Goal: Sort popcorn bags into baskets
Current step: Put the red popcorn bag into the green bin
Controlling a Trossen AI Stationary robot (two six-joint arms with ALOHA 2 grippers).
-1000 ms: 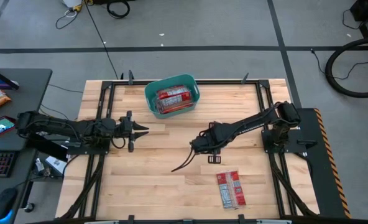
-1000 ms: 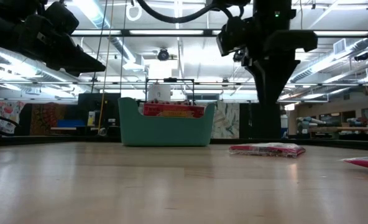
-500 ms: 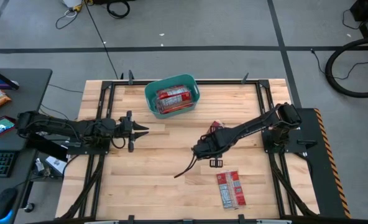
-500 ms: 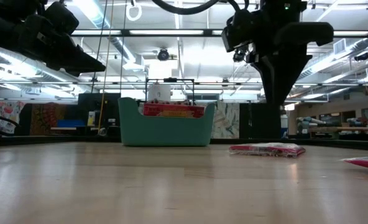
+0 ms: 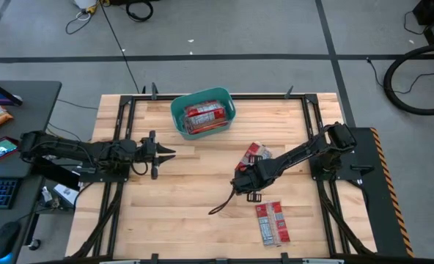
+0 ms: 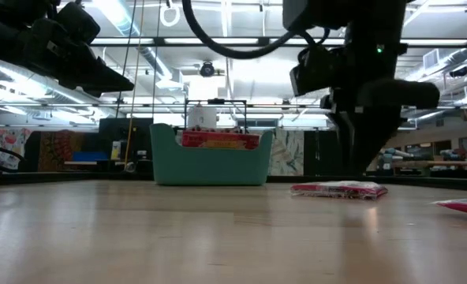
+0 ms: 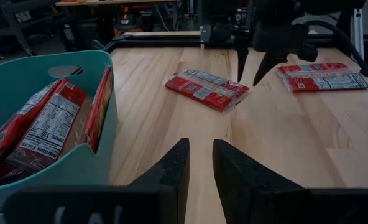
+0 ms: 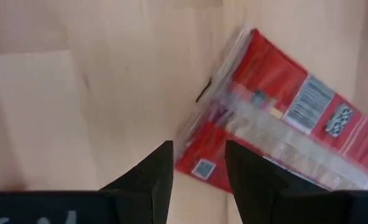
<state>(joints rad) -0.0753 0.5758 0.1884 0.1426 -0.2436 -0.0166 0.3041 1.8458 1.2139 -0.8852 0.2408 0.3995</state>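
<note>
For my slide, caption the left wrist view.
Left gripper waits beside the teal tub of popcorn bags; right gripper works between two loose packets.

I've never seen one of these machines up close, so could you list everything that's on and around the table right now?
Tub: one, teal, far side of the table, holding red popcorn bags; exact count unclear.
Loose popcorn bags: red; one mid-table beside the right arm, one at the near edge.
Table: one, light wood, black frame.
Desk: dark, left of the table.
Left claw: black, nearly closed, waiting left of centre.
Right claw: black, open, above the table near the mid-table bag.
</note>
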